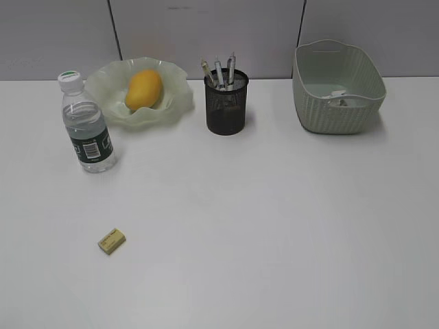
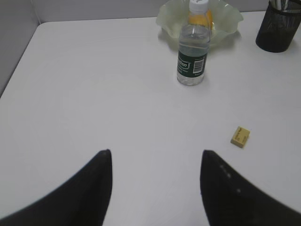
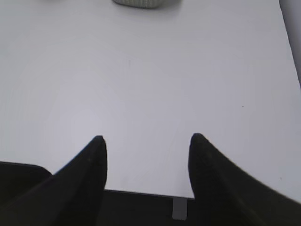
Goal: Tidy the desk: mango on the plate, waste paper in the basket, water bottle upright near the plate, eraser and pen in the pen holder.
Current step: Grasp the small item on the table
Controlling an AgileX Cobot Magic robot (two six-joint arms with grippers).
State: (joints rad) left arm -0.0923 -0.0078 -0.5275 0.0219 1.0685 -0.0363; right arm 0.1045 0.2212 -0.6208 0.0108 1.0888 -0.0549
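the large plain white desk (image 1: 274,226) carries everything, and the black wire-mesh cylindrical pen holder (image 1: 226,101) serves as the landmark. it stands upright toward the back of the desk with several pens (image 1: 219,71) sticking out of its top. just left of the pen holder sits the pale green translucent glass plate with a wavy ruffled rim (image 1: 110,82), and the smooth oval yellow-orange mango (image 1: 144,89) lies inside it. further left of the pen holder and a little nearer the front, the small clear plastic water bottle with a white cap and dark green label (image 1: 86,123) stands upright just beside the plate. well to the front-left of the pen holder, the small pale yellow rectangular eraser (image 1: 111,241) lies flat on the bare desk, apart from everything else. right of the pen holder stands the pale sage-green oval plastic basket with woven-texture sides (image 1: 339,110), with a small white crumpled waste paper (image 1: 341,97) inside. the left gripper (image 2: 155,162) hangs above the desk with its jaws spread wide and nothing between them, the eraser off to its right. the right gripper (image 3: 146,146) is likewise wide apart and empty, over the desk's front edge.
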